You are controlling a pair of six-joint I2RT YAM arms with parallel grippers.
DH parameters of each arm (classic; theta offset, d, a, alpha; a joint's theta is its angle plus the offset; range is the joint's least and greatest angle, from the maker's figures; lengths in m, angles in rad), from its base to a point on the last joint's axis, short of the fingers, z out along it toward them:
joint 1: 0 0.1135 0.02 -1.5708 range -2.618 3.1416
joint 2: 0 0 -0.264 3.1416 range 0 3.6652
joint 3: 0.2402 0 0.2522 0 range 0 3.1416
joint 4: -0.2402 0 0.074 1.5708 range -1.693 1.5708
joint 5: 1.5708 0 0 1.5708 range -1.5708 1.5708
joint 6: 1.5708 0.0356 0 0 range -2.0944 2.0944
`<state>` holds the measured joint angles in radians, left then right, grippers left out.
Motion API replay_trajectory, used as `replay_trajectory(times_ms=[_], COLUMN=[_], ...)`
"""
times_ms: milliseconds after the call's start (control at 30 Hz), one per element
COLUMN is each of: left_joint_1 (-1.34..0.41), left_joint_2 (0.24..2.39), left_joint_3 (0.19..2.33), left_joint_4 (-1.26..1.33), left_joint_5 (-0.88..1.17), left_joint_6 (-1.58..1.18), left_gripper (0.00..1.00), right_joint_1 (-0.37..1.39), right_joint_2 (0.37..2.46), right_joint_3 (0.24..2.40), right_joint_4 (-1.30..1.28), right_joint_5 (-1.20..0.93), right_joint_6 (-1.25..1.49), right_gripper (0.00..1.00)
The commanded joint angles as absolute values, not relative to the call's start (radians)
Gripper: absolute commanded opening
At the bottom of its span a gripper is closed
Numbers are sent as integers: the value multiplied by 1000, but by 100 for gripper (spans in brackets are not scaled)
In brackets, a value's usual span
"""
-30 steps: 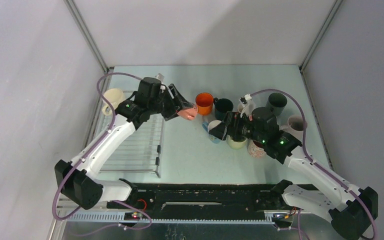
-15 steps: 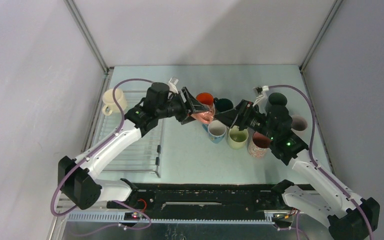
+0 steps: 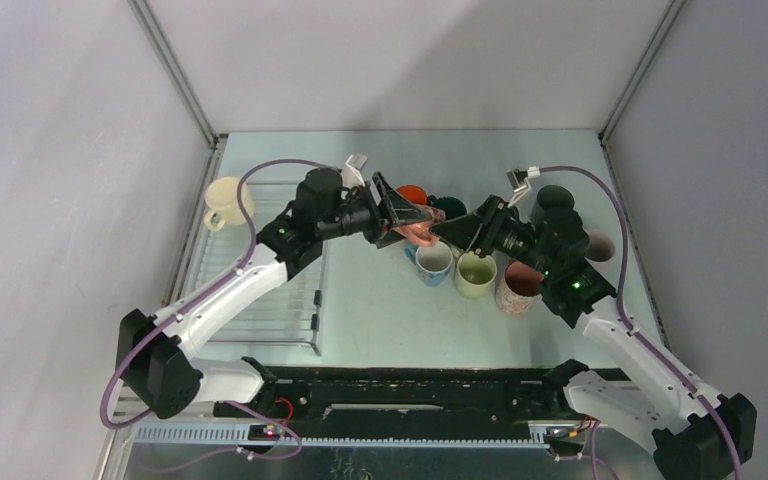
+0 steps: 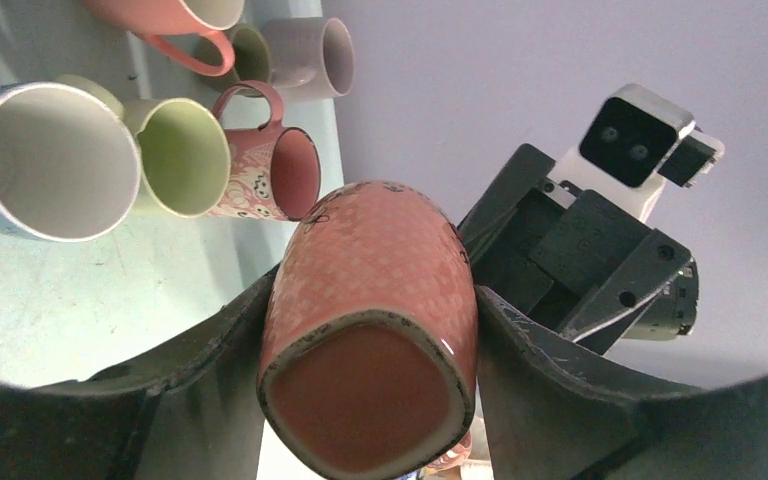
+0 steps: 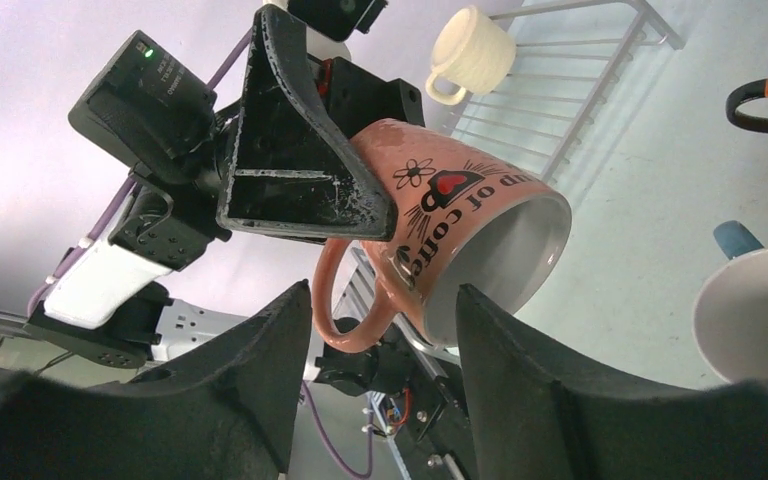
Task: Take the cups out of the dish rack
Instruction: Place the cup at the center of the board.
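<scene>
A pale teal table [image 3: 380, 310] is enclosed by grey walls.

**Top view.** The rack [image 3: 260, 300] lies at the left, with a cream cup [image 3: 228, 198] on its far corner. The remaining cups are grouped on the table at the right. The pink cup [image 3: 420, 232] is held above the table between rack and group, clamped by the left gripper [image 3: 412, 220]. The right gripper [image 3: 452, 228] is presented from the opposite side.

**Left wrist view.** The pink cup [image 4: 370, 290] is seen base-first and is gripped across its body by both fingers. A blue cup [image 4: 50, 160] and a green cup [image 4: 185, 155] stand on the table below.

**Right wrist view.** The pink cup [image 5: 460, 225] lies on its side with its mouth toward the right gripper [image 5: 385, 300]. The jaws stand apart, astride the handle [image 5: 345, 305] and the near wall. Whether contact has been made cannot be told.

**Handling.** The cup is judged rigid, glazed, slippery and breakable, and of moderate weight. A hold across the wall near the rim is advised rather than on the handle alone. The left grip should be released only once the right is firm
</scene>
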<state>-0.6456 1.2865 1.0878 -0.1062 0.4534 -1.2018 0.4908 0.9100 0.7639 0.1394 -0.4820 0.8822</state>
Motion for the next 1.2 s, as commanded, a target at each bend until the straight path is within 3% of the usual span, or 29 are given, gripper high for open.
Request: replay_trajectory(times_ms=[0, 233, 533, 1033, 1167], left_joint_1=[-668, -704, -711, -713, -712], left_joint_2=[1271, 1276, 1285, 1315, 1323], left_joint_3=[1076, 1063, 1026, 1017, 1015], left_joint_4=[36, 100, 185, 226, 232], left_joint_5=[500, 510, 543, 569, 575], left_joint_6=[-1242, -1274, -1309, -1330, -1334], left_gripper=[0, 0, 0, 5, 11], right_joint_1=[487, 487, 492, 494, 495], right_joint_2=[896, 901, 858, 857, 863], right_joint_3=[764, 764, 764, 764, 764], right_joint_4=[179, 232, 169, 166, 169], right_joint_5=[-507, -527, -506, -492, -483], right_joint_6=[905, 952, 936, 935, 934], right_gripper=[60, 45, 0, 0, 0])
